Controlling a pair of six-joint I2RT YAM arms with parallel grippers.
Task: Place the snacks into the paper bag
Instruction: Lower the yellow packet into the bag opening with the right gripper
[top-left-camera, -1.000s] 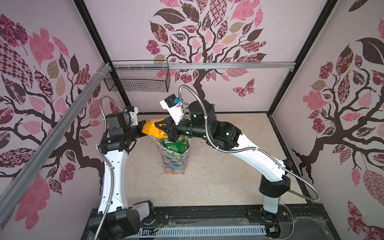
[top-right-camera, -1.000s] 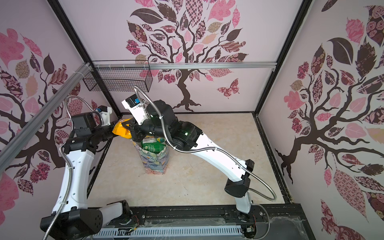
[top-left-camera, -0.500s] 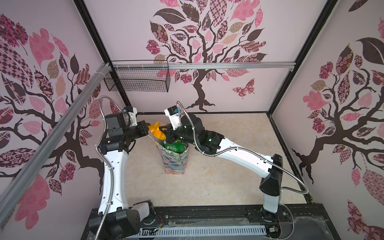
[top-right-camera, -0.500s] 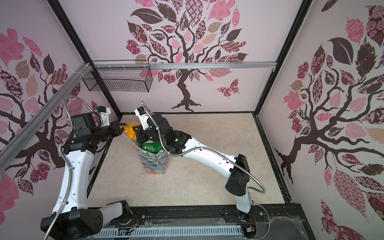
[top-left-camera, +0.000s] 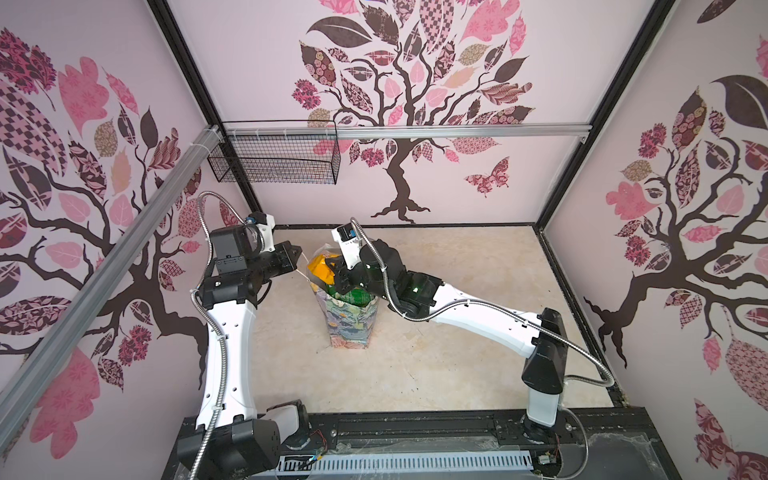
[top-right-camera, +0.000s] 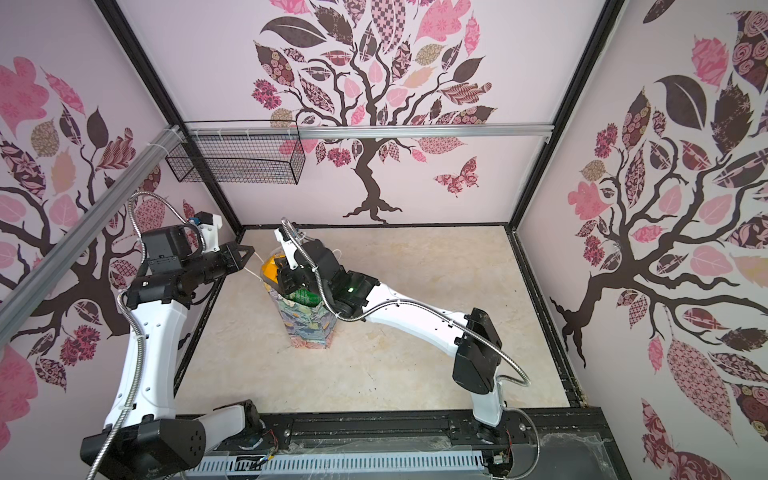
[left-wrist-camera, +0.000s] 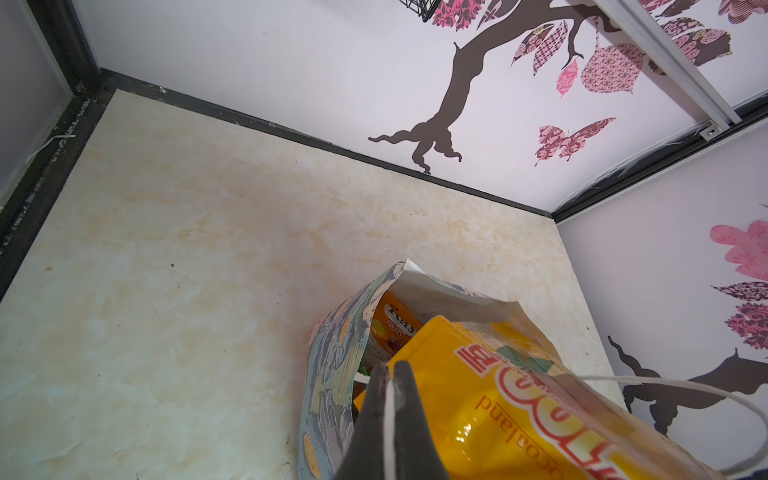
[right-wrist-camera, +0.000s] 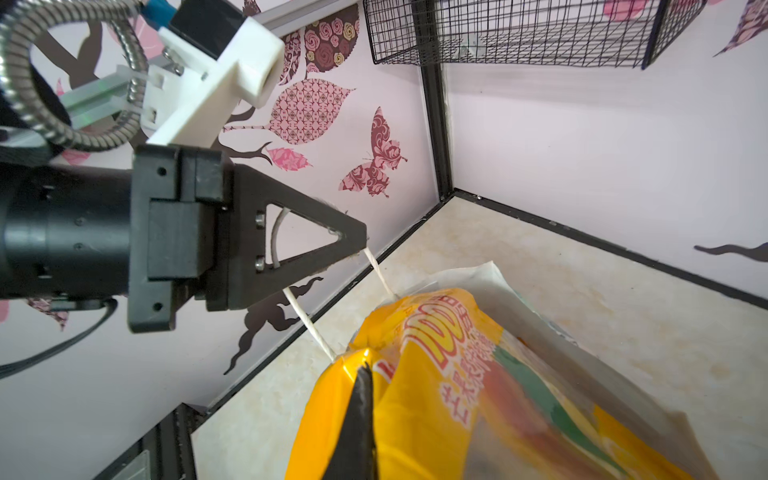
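Left wrist: our left hand (left-wrist-camera: 390, 368) pinches the cord handle (left-wrist-camera: 665, 380) so the paper bag (left-wrist-camera: 332, 374) stays open. Our right hand (right-wrist-camera: 363, 370) clamps a yellow snack (right-wrist-camera: 436, 374).

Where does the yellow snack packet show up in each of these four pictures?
In a top view: the yellow packet pokes out of the paper bag, left of centre.
In a top view: the yellow packet tops the paper bag, further left.
Left wrist view: the yellow packet fills the paper bag's open mouth, close up.
Right wrist view: the yellow packet is pinched by the right gripper.
Shared landmark: the paper bag.
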